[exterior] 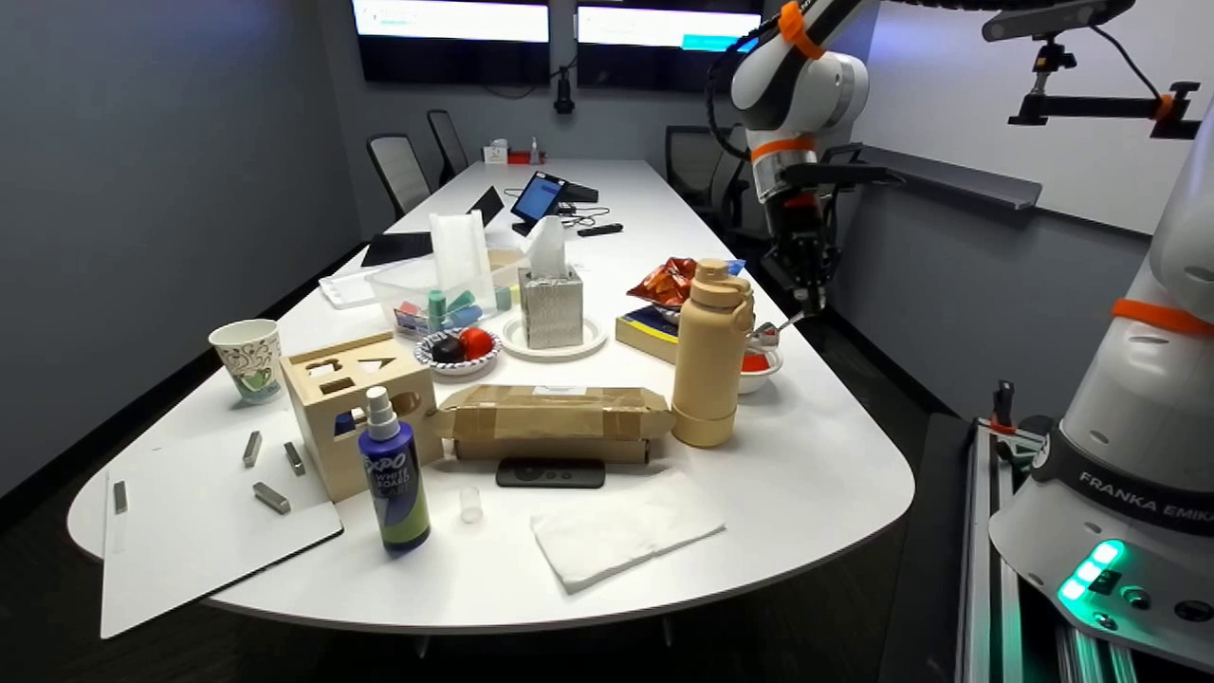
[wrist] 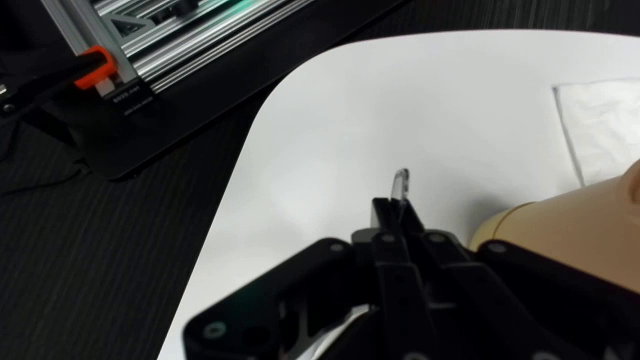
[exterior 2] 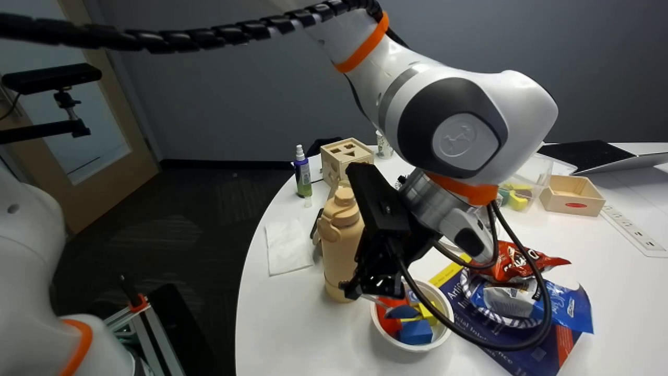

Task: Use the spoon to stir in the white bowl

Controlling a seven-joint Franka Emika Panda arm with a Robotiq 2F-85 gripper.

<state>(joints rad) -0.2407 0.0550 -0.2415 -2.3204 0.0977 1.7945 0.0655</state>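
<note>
The white bowl [exterior: 760,380] stands near the table's edge, partly behind the tan bottle in an exterior view. Its rim [exterior 2: 442,338] shows in an exterior view, with red, blue and yellow blocks inside. My gripper [exterior: 809,305] is shut on the handle of a metal spoon [exterior: 789,323]. The spoon slants down from the fingertips, its head at the bowl; in an exterior view the spoon [exterior 2: 371,299] reaches in over the blocks. In the wrist view the handle end [wrist: 401,184] sticks out past the closed fingertips [wrist: 392,204]. The spoon's head is hidden there.
The tall tan bottle [exterior: 709,370] stands right beside the bowl and close to my gripper; it also shows in the wrist view [wrist: 565,232]. Snack bags [exterior 2: 514,261] in a dish lie on a blue book [exterior 2: 488,326] beside the bowl. A white napkin [exterior: 626,531] lies nearer the table's end.
</note>
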